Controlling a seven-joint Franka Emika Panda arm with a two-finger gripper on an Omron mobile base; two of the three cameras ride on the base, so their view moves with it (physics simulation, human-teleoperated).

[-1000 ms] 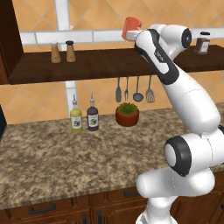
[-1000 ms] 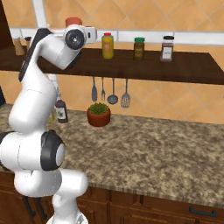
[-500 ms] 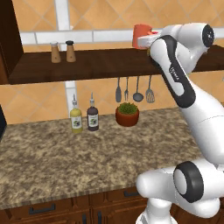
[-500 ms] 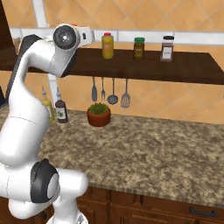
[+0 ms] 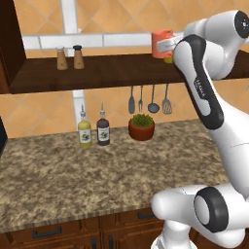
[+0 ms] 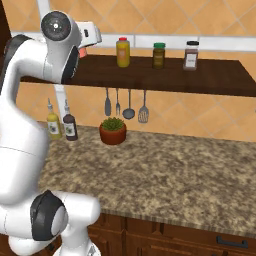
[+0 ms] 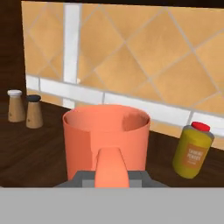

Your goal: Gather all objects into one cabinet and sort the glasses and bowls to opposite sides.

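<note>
My gripper (image 5: 168,44) is shut on a coral-orange cup (image 5: 161,43), held upright just above the long dark shelf (image 5: 97,73). In the hand view the cup (image 7: 106,136) is close up with its open mouth on top, and its handle is pinched between the fingers of my gripper (image 7: 109,171). From the right base view a sliver of the cup (image 6: 82,51) peeks out behind the arm. The other cup, the grey mug, the bowl and the cabinet's glass door are out of view.
On the shelf stand two shakers (image 5: 68,57), a yellow jar (image 7: 192,151) and two more spice jars (image 6: 174,54). Below are two bottles (image 5: 93,130), hanging utensils (image 5: 148,99) and a potted plant (image 5: 141,127) on the granite counter (image 5: 73,180). A dark wooden panel (image 5: 9,44) closes the shelf's left end.
The arm has swung to the right, carrying the cup rightward and slightly lower along the shelf. The grip on the cup has held.
</note>
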